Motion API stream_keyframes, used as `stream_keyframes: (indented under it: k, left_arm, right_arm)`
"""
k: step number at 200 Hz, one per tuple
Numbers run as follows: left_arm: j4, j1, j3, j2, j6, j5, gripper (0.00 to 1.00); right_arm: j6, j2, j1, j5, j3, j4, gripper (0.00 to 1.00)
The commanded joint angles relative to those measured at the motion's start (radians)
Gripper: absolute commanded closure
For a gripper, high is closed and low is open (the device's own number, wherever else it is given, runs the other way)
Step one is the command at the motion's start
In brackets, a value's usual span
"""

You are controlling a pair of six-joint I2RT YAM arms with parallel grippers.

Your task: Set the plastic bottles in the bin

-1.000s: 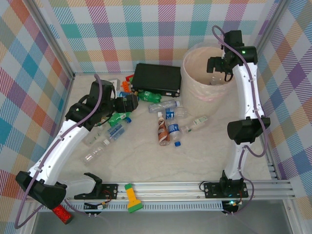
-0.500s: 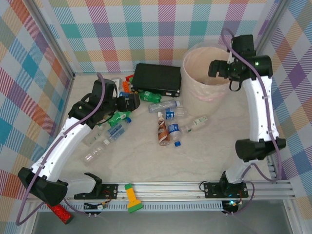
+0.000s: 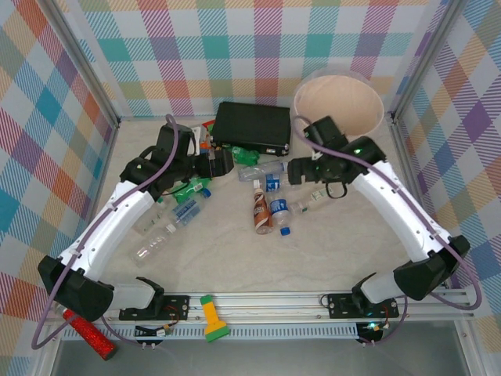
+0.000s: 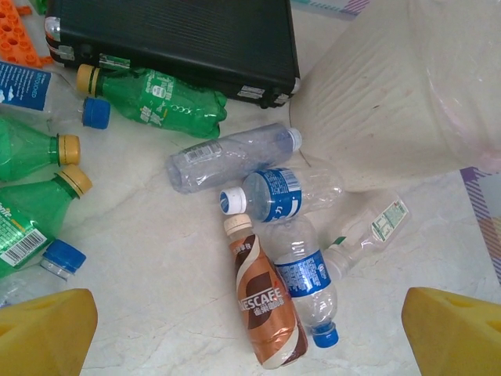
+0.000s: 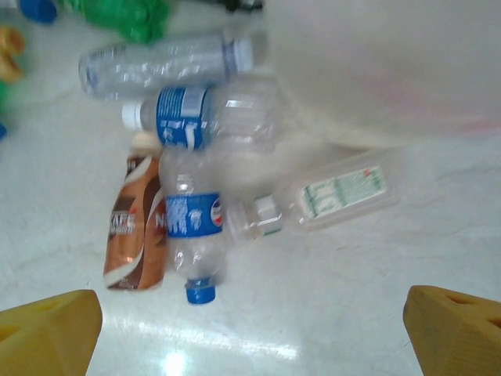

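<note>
The bin (image 3: 344,102) stands at the back right, its pale wall also in the left wrist view (image 4: 368,117). Plastic bottles lie loose on the table. In the middle are a brown-labelled one (image 3: 261,213) (image 4: 266,305) (image 5: 133,235), a blue-labelled one (image 3: 279,213) (image 4: 305,274) (image 5: 192,227) and a clear one with a green-white label (image 3: 317,197) (image 5: 329,196). Green bottles (image 3: 239,154) (image 4: 156,98) lie by the case. My left gripper (image 3: 223,163) (image 4: 250,335) and right gripper (image 3: 296,171) (image 5: 252,335) hover open over the middle cluster, holding nothing.
A flat black case (image 3: 252,127) lies at the back, left of the bin. Orange pieces (image 3: 202,137) sit beside it. More clear bottles (image 3: 168,227) lie under my left arm. A yellow-green flashlight (image 3: 210,317) and a red glittery cylinder (image 3: 86,333) rest at the near rail.
My right arm has swung from above the bin down and left to the bottles in the middle. My left gripper has edged right toward the same cluster.
</note>
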Motion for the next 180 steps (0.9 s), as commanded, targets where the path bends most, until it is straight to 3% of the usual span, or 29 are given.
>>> stream_keyframes:
  k: [1,49,102,180]
  left_arm:
    - [-0.002,-0.005,0.009,-0.002,-0.015,0.021,0.00]
    - [-0.025,-0.005,-0.007,-0.044,-0.027,0.009,0.01]
    - [-0.073,-0.005,-0.024,-0.104,-0.018,-0.023,0.00]
    - [-0.100,-0.005,-0.042,-0.142,-0.012,-0.042,0.00]
  right_arm:
    - [0.076,0.028,0.058,-0.005,-0.050,0.077,0.01]
    - [0.103,0.154,0.086,-0.146,-0.162,0.224,0.00]
    - [0.097,0.336,0.086,-0.186,-0.164,0.238,0.31]
    - [0.111,0.465,0.082,-0.205,-0.181,0.276,0.35]
